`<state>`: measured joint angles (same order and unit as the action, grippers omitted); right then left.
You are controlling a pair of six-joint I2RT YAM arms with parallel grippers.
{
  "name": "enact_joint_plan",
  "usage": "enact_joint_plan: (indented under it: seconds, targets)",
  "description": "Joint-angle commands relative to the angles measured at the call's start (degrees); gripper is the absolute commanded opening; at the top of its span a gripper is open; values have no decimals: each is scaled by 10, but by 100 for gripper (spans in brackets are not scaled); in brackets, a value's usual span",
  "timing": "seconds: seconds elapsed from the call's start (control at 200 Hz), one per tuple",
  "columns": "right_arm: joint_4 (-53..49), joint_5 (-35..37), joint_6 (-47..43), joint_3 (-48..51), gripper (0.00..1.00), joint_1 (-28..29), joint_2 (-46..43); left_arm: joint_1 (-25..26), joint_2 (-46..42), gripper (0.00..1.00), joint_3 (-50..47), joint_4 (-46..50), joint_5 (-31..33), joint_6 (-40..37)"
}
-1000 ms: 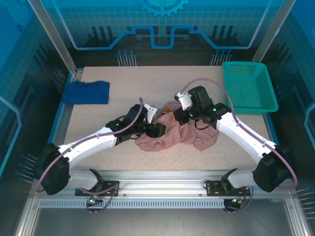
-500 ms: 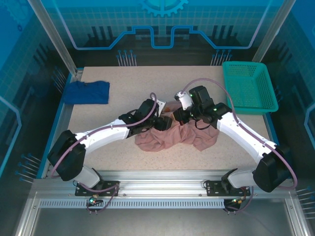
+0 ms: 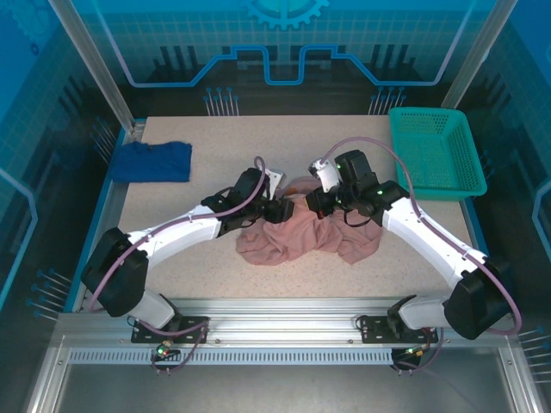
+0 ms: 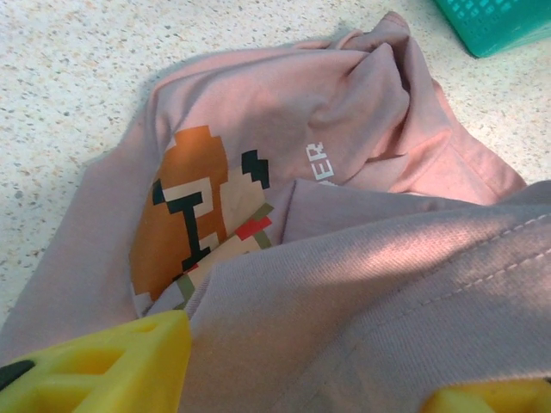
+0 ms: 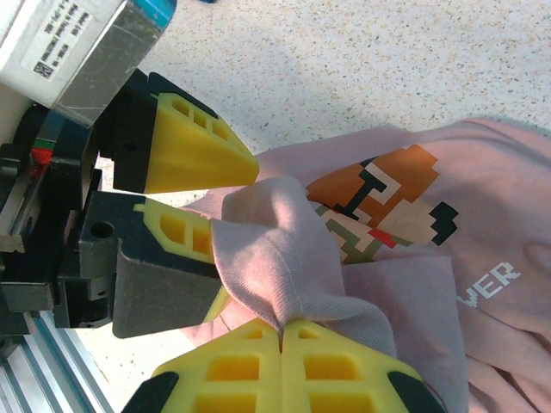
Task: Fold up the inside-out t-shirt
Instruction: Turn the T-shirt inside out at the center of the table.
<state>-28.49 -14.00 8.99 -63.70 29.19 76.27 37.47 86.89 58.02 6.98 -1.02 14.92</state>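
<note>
Right gripper [image 5: 281,334] clenched on a shirt [image 5: 413,292] fold. Left gripper [image 5: 225,194] jaws apart, straddling the same fold just beside it. Judgement: close deep on one layer before pulling.

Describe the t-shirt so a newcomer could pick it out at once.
Start from the speckled table: the t-shirt lies crumpled near its middle. It is the dusty-pink heap with an orange pixel print, unlike the dark blue cloth at the far left corner and the green basket at the far right.
</note>
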Motion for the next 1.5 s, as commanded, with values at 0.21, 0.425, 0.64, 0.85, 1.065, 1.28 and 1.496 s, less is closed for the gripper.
enact_joint_plan:
  seconds: [0.21, 0.425, 0.64, 0.85, 1.065, 1.28, 1.496]
  targets:
    - [0, -10, 2, 4, 0, -5, -8, -23, -28, 61, -25, -21, -67, 7]
    - [-1, -12, 2, 3, 0, -4, -8, -29, -27, 64, -33, -19, -68, 10]
    - [0, -11, 2, 3, 0, -5, -9, -34, -28, 59, -39, -12, -61, 8]
    - [0, -13, 3, 3, 0, -5, -7, -38, -32, 58, -48, -15, -61, 10]
    - [1, -14, 2, 2, 0, -5, -6, -46, -38, 57, -56, -17, -66, 12]
    - [4, -20, 5, 0, 0, -4, -5, -46, -19, 49, -51, -14, -65, 8]
    - [8, -26, 10, -4, 0, -5, -9, -46, 10, 36, -33, 4, -52, -11]
